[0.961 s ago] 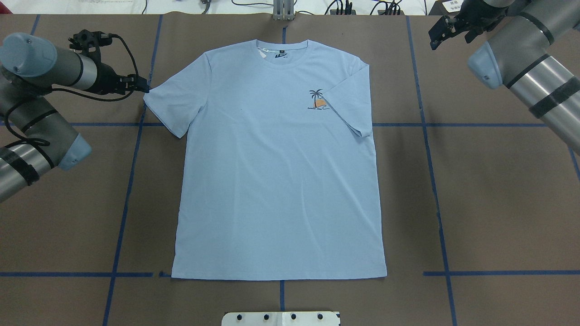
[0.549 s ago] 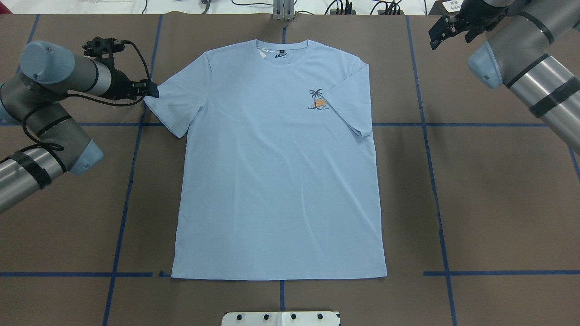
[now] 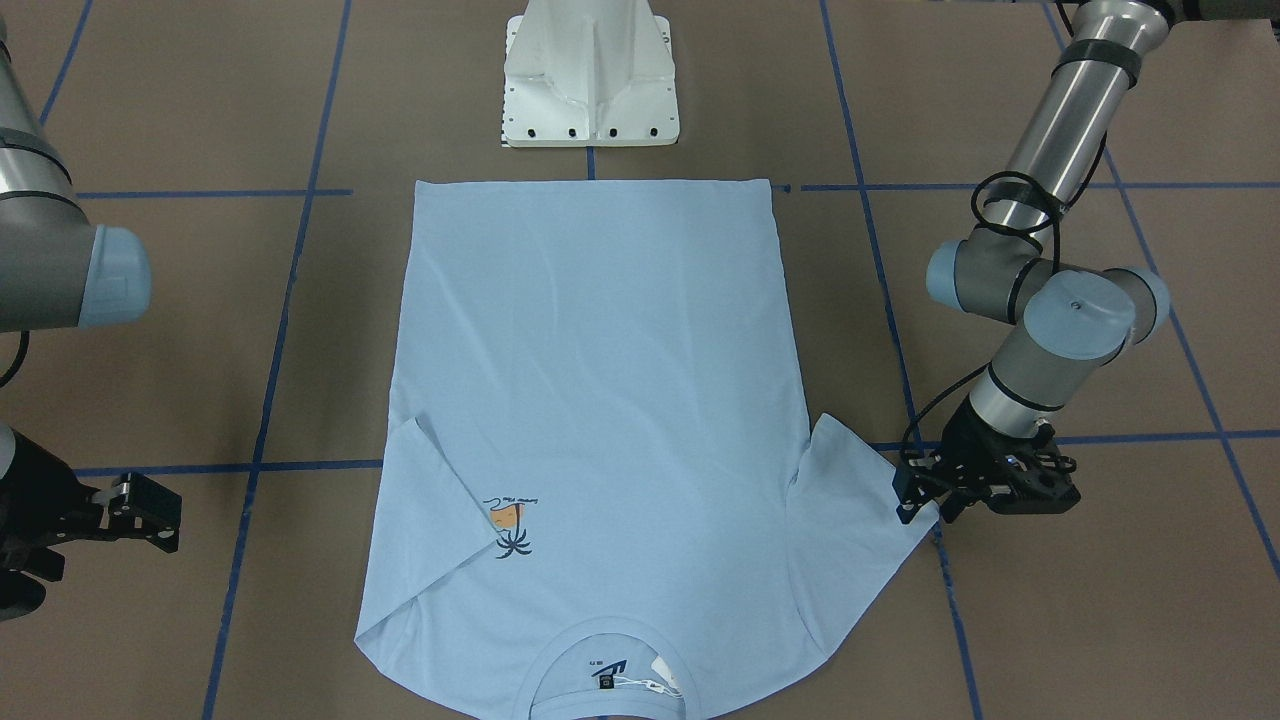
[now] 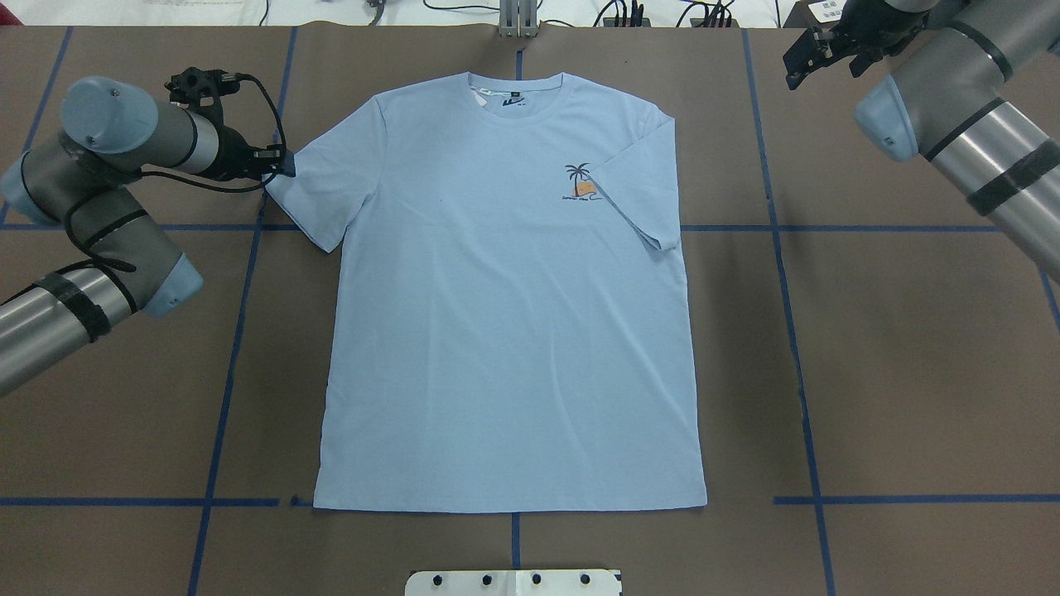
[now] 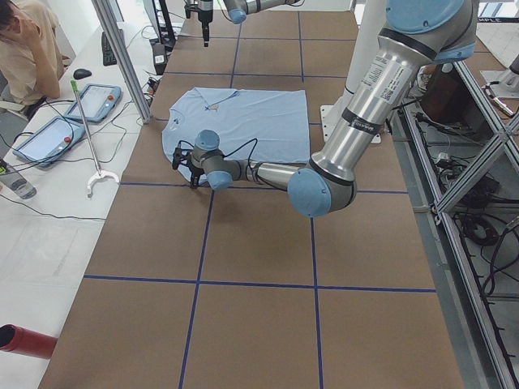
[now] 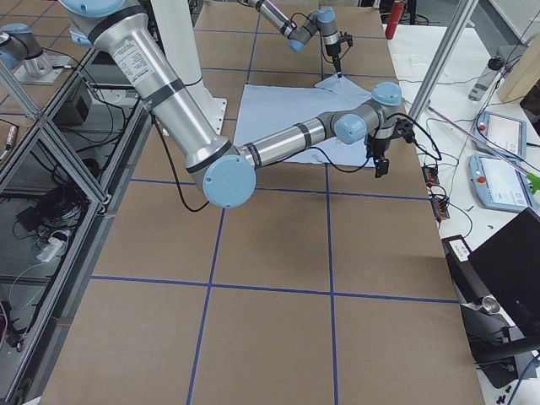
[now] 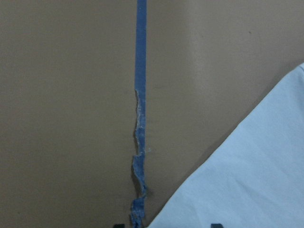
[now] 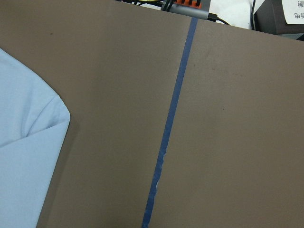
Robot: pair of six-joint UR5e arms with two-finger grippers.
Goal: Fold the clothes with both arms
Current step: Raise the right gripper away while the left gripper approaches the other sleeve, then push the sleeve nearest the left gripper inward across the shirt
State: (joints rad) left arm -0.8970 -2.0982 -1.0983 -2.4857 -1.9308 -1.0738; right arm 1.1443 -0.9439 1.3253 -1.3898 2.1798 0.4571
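1. Left gripper (image 4: pixel 281 164) is at the upper left of the overhead view, low over the tabletop (image 4: pixel 911 348). It has reached the hem of the spread sleeve (image 4: pixel 319 186). In its wrist view the two tips stand apart and the sleeve corner lies between them, so nothing is pinched yet.
2. I judge the folding is only at its beginning. The light blue T-shirt (image 4: pixel 505 331) lies flat and face up in the middle. Only the other sleeve (image 4: pixel 642 190) is turned in over the chest, and its edge touches the palm print (image 4: pixel 581 184). The spread sleeve and the whole body are left to fold.
3. At the upper right corner, the right gripper (image 4: pixel 807 58) seems parted and empty. It hangs over bare tabletop, well apart from the shirt.
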